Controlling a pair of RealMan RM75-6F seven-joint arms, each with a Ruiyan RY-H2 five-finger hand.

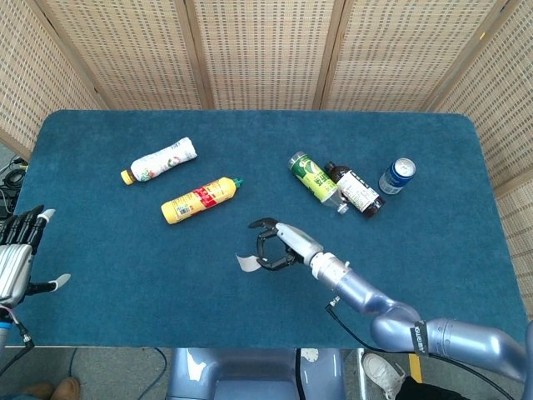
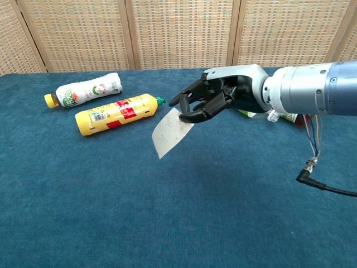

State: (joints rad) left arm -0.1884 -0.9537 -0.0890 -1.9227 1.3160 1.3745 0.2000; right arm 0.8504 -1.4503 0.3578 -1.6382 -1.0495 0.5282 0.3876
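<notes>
Right now my right hand [image 2: 209,100] is lifted above the blue table cloth [image 1: 108,242], pinching a small pale card [image 2: 170,132] between thumb and a finger; the card hangs down from the fingertips, clear of the cloth, its lower corner pointing at the table in the chest view. From the head view I see the same card [image 1: 247,262] just left of the right hand [image 1: 279,247], over the near middle of the table. My left hand [image 1: 15,254] is over the table's near left edge, holding nothing, with its fingers spread apart; it does not show in the chest view. Beyond the card, a yellow bottle [image 2: 118,114] lies on its side with its green cap toward the right, and a white bottle [image 2: 83,90] lies just behind it, well apart from the card. On the far right side, a green-labelled bottle [image 1: 312,176] and a dark bottle [image 1: 356,190] lie touching each other, and a blue can [image 1: 397,176] stands upright just beside them.
</notes>
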